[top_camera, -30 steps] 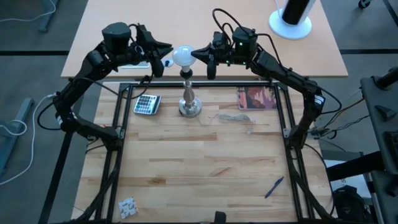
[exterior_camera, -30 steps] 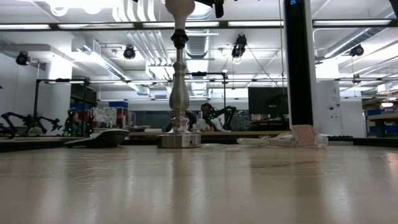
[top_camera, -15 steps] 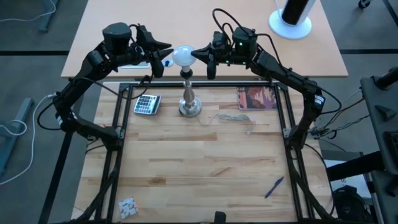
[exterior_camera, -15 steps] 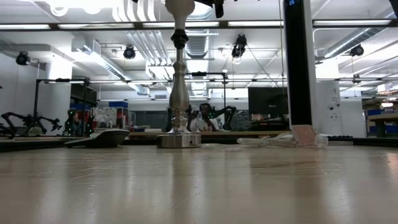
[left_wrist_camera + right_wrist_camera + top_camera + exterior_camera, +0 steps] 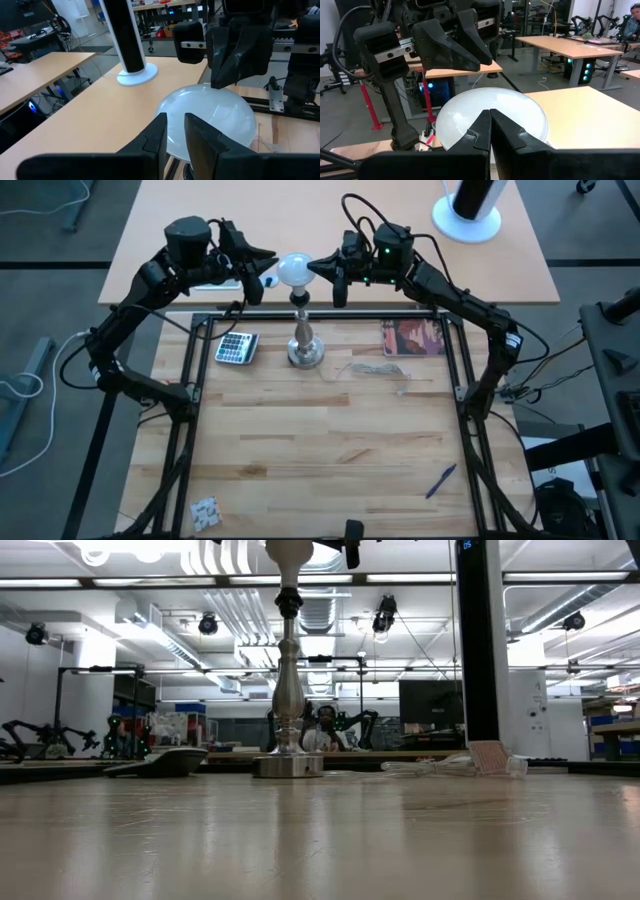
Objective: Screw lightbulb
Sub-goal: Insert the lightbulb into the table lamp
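The bulb sits upright on top of the stand, its base down in the black socket, so the seating looks done; how far the thread has turned in I cannot tell, since the low view cuts the bulb off near the top edge. I judge the twisting is what remains.

My two arms reach in from either side at the far edge of the table, meeting over the stand at bulb height. The left gripper comes at the bulb from the left, its fingers parted by a narrow slit with the tips against or just short of the glass; they do not wrap the bulb, and I cannot tell whether they are pressing on it. The right gripper comes from the right, its fingers pressed flat together into a single point that rests at the bulb's side, gripping nothing. Each wrist view shows the white dome just past its own fingertips and the other arm's claw beyond it.

A calculator lies just left of the stand base, a loose cord and a picture card to its right, a pen well away near the front.
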